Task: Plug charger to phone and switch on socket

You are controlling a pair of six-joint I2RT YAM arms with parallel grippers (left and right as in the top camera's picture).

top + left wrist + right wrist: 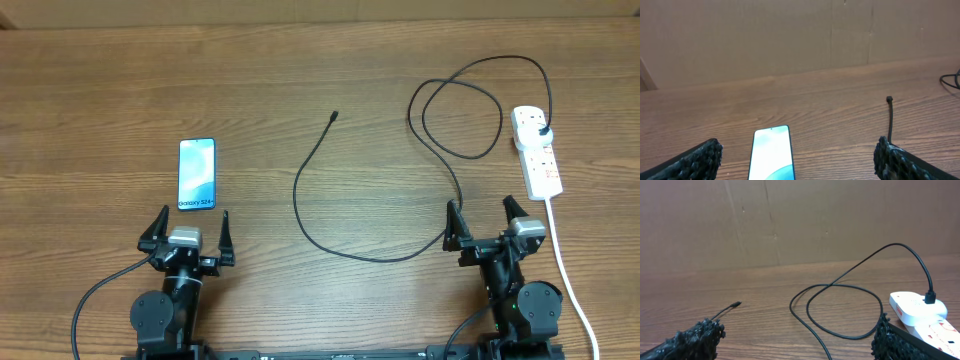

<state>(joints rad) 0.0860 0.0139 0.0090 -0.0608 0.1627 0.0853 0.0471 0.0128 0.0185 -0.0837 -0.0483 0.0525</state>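
The phone (196, 174) lies flat on the wooden table at the left, its light-blue screen lit; it also shows in the left wrist view (771, 152). The charger cable (330, 220) curves across the middle, its connector tip (334, 116) free on the table, its loop (840, 310) leading to the black plug (541, 130) seated in the socket (537, 152), a white power strip at the right. My left gripper (186, 232) is open just in front of the phone. My right gripper (489, 222) is open and empty, left of the socket's near end.
The socket's thick white cord (565, 270) runs down the right side past my right arm. A brown wall (790, 35) stands behind the table's far edge. The cable tip (889, 100) lies right of the phone.
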